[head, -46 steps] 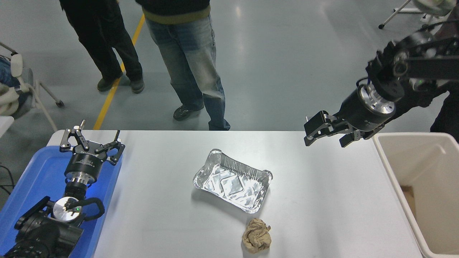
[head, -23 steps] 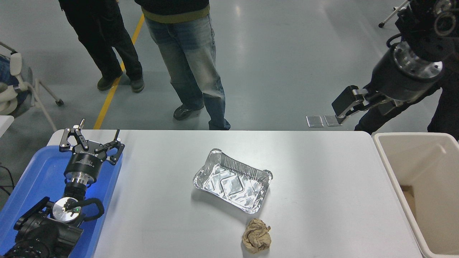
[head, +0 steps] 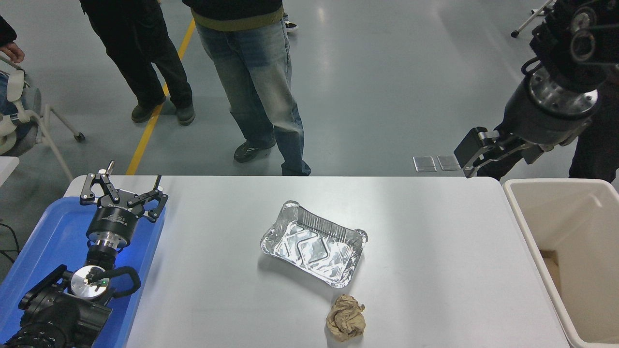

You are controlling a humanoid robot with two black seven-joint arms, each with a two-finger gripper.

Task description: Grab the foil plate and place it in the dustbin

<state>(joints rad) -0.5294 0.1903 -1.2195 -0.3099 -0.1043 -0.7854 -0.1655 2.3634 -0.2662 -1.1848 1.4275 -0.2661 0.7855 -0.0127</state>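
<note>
Two black grippers are in sight, and only one is anywhere near the work. The right gripper (head: pixel 476 153) hangs in the air high above the tabletop, with the floor only behind it in the view, holding nothing; from this angle I cannot tell whether its fingers are spread or closed, since only one blocky finger shows clearly. Its arm comes in from the upper right edge. Just below and to the right of it stands the dustbin (head: pixel 520 212) — a big cream plastic bin set against the table's right end, with something brown lying low inside.

The foil plate (head: pixel 313 243) sits well apart from that gripper, near the middle of the white table (head: pixel 435 270), flat on its base and turned a little askew, its zigzag bottom shining. Nothing touches it. Just beside its near corner lies a crumpled brown paper ball (head: pixel 346 318).

Over at the lower left, the left gripper (head: pixel 124 191) is parked above a flat blue tray (head: pixel 43 232) — fingers spread wide, nothing between them.

Beyond the far edge two people stand on the grey floor, one in faded jeans (head: pixel 256 87), the other in dark trousers (head: pixel 140 58) by a yellow floor line (head: pixel 159 104).
</note>
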